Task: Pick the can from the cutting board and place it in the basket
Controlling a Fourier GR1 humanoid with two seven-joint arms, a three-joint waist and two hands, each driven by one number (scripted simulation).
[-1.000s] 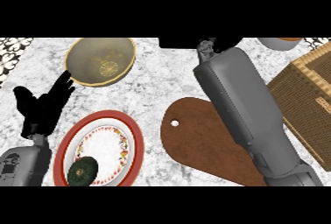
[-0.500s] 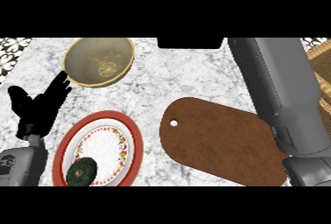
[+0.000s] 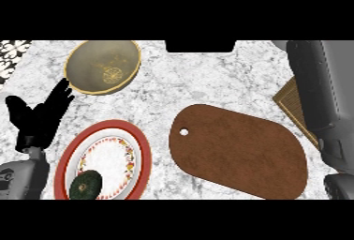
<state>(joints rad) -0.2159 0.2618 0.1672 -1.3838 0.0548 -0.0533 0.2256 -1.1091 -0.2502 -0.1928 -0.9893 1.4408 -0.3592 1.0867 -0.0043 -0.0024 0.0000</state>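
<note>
Grey forearms (image 3: 325, 89), black robot hand (image 3: 38, 117)

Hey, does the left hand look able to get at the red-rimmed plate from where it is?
Probably yes. The left hand rests open at the view's left edge, just beside the red-rimmed plate, with only bare counter between them. The bowl sits farther up, out of the way.

On the marble counter (image 3: 228, 79), one brown cutting board (image 3: 239, 150) is seen, with a single hole near its end. One red-rimmed plate (image 3: 104, 159) is counted, on which one dark green round item (image 3: 85, 185) lies. One golden bowl (image 3: 102, 65) is shown. One woven basket (image 3: 298, 110) is partly visible at the right edge. One black hand (image 3: 38, 117) is seen.
</note>
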